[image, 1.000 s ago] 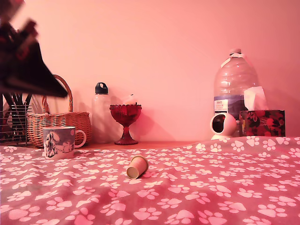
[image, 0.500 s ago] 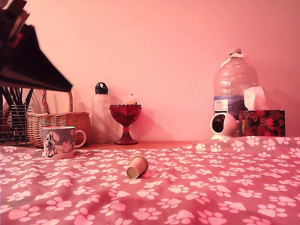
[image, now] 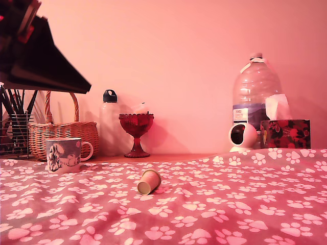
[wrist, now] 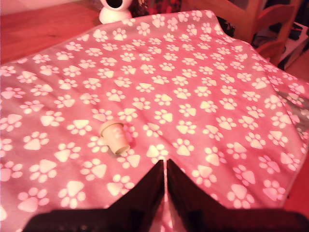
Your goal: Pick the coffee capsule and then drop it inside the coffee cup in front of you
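Still outside the coffee cup [image: 65, 154] (capsule [image: 149, 181])

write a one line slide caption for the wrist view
Shut gripper hovers well off to the side of a tipped coffee capsule lying on the paw-print cloth.

Heavy pink-red cast, dim, soft focus

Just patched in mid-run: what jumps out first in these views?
The pink paw-print cloth fills most of the wrist view and the lower part of the exterior view, with the coffee capsule lying on its side near the middle, well apart from the coffee cup at the exterior view's left. The gripper hovers above the cloth well off to the side of the capsule, fingers closed together, holding nothing.
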Controlling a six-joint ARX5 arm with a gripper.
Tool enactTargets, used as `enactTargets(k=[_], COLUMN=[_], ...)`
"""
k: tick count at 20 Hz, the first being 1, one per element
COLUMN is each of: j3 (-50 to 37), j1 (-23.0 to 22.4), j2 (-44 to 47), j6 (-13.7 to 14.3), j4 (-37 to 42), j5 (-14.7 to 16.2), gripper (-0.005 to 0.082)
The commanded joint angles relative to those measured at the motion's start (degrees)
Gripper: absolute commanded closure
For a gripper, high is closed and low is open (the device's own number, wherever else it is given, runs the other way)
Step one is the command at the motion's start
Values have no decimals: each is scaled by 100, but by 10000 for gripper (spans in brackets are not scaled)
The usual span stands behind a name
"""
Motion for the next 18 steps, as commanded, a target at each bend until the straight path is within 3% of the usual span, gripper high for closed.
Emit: enactTargets(k=[1, 3, 4, 10, 18], j3=[-120, -120, -120, -120, -111], j1=[-98, -208, -251, -476, -496], j2=[122, 319, 455, 1342, 2175], j6=[-76, -114, -114, -48, -48], j4=[162, 328, 387, 1198, 2120], j5=[-52, -374, -509, -802, -813], gripper=[399, 194, 150, 145, 145])
